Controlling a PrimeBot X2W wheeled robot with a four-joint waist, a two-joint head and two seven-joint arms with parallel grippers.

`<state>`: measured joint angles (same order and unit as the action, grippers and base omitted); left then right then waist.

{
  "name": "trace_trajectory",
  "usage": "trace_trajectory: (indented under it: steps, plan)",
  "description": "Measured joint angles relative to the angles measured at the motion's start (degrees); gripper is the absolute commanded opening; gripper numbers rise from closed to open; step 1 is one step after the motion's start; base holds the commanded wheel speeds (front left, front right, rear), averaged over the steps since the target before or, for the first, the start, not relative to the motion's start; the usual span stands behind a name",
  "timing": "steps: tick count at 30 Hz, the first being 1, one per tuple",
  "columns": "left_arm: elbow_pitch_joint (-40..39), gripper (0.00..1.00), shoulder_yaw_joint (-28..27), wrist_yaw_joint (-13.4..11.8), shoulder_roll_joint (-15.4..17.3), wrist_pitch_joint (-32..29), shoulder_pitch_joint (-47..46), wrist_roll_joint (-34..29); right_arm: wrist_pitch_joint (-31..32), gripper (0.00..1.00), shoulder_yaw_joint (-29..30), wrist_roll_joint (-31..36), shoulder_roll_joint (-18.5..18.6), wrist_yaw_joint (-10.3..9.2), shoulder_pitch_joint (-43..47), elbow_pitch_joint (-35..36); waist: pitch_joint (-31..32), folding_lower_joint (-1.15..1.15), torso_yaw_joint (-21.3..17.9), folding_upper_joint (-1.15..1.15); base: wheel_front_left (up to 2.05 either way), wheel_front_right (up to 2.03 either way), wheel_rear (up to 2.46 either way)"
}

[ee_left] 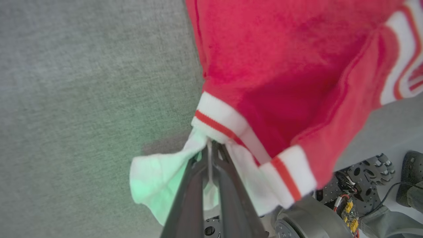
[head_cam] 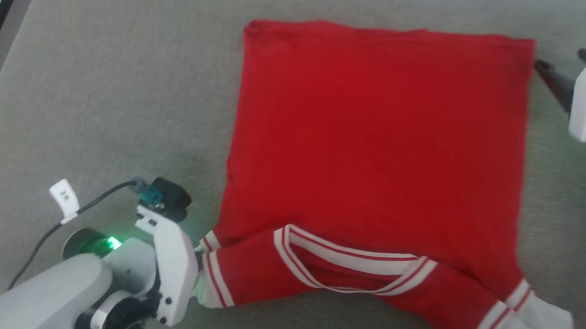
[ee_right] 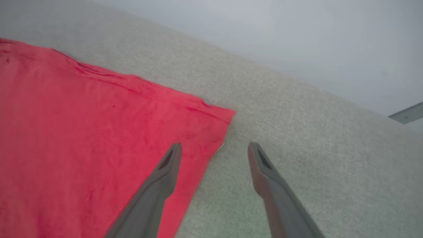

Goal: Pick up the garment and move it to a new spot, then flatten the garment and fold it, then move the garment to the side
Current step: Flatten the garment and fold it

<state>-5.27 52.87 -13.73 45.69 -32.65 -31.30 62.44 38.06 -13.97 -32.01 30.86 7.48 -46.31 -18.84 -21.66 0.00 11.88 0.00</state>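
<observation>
– Across the grey woven fabric surface [head_cam: 102, 74], where does the red jersey-style shirt [head_cam: 374, 138] lie?

– Spread in the middle, its plain red panel flat and roughly square; the far hem runs straight, the neck end lies nearest the robot.

– And the trim?

– The white-striped neckband [head_cam: 353, 268] curves along the near edge, partly tucked under the red panel; one short white sleeve [head_cam: 550, 323] sticks out at the near right corner, flat on the grey cloth.

– What of the right gripper [ee_right: 214, 147]?

– Its two long dark fingers are spread wide with nothing between them; it is at the shirt's far right corner; in the right wrist view one finger shows against the red edge and the other against bare grey; whether either touches, I cannot tell.

– The left gripper [ee_left: 211, 147]?

– At the near left corner, fingers pressed together on the other white sleeve [ee_left: 155, 178]; the cloth bunches around the tips, just beside the striped cuff band [ee_left: 218, 124]; a small green light [head_cam: 113, 243] glows on that wrist.
</observation>
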Motion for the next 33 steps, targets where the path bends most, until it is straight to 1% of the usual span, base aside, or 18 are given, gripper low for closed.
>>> trace_trajectory:
  steps: [4, 6, 8, 12, 13, 14, 15, 20, 22, 25, 29, 33]
  plan:
    - [1.76, 0.0, 0.32, 1.83, -1.89, 0.25, -1.84, -0.97, 0.44, 1.0, -1.13, 2.01, -0.59, 0.01, -5.48, -9.89, -2.44, 0.0, 1.95, 0.0, 0.0, 0.0, 0.0]
    - [2.82, 0.0, 0.33, 2.69, -2.88, 0.58, -2.49, -0.97, 1.72, 1.0, -0.37, 1.92, -1.75, -0.01, -7.83, -14.79, -3.58, 0.0, 2.84, 0.0, 0.0, 0.0, 0.0]
    - [3.69, 0.0, 0.43, 3.65, -3.65, 0.85, -3.18, -0.99, 3.39, 1.0, -0.02, 1.09, -3.11, 0.0, -9.53, -18.72, -4.65, 0.0, 3.63, 0.0, 0.0, 0.0, 0.0]
    - [5.64, 0.0, 0.62, 5.26, -5.15, 1.49, -4.2, -1.02, 8.13, 1.0, -0.03, 0.93, -3.74, 0.01, -13.87, -25.08, -6.25, 0.0, 5.05, 0.01, 0.0, 0.0, 0.0]
    - [6.11, 0.0, 0.64, 5.55, -5.48, 1.58, -4.38, -1.03, 9.53, 0.59, 0.0, 1.02, -3.79, 0.01, -14.76, -26.4, -6.49, 0.0, 5.33, 0.01, 0.0, 0.0, 0.0]
    - [6.56, 0.0, 0.69, 5.98, -5.76, 1.76, -4.53, -1.03, 10.61, 0.05, 0.02, 1.01, -3.89, 0.01, -15.59, -27.48, -6.67, 0.0, 5.55, 0.01, 0.0, 0.0, 0.0]
    - [7.04, 0.0, 0.69, 6.06, -6.01, 1.83, -4.64, -1.02, 11.38, 0.0, -0.09, 0.88, -4.11, 0.0, -16.13, -28.05, -6.78, 0.0, 5.7, 0.01, 0.0, 0.0, 0.0]
    - [9.07, 0.0, 0.73, 7.22, -6.83, 2.34, -4.96, -0.9, 11.82, 0.0, -1.24, 1.36, -4.53, 0.01, -17.08, -29.58, -6.32, 0.0, 5.34, 0.01, 0.0, 0.0, 0.0]
    - [9.62, 0.0, 0.71, 7.31, -6.78, 2.49, -4.93, -0.81, 11.8, 0.0, -1.75, 1.27, -4.77, 0.0, -17.22, -29.8, -5.81, 0.0, 4.81, 0.01, 0.0, 0.0, 0.0]
    - [10.23, 0.0, 0.68, 7.28, -6.33, 2.58, -4.65, -0.62, 12.63, 0.0, -4.02, 0.41, -4.7, 0.01, -16.88, -28.89, -4.75, 0.0, 3.75, 0.0, 0.0, 0.0, 0.0]
    - [10.6, 0.0, 0.55, 6.66, -5.3, 2.76, -3.85, -0.55, 14.23, 0.0, -6.59, -3.03, -4.07, 0.01, -14.21, -25.14, -2.77, 0.0, 1.93, 0.0, 0.0, 0.0, 0.0]
    - [10.76, 0.0, -0.29, 5.49, -3.83, 3.25, -2.72, 0.46, 16.45, 0.0, -9.32, -7.27, -2.05, 0.01, -9.98, -19.15, -0.66, 0.0, -0.42, 0.0, 0.0, 0.0, 0.0]
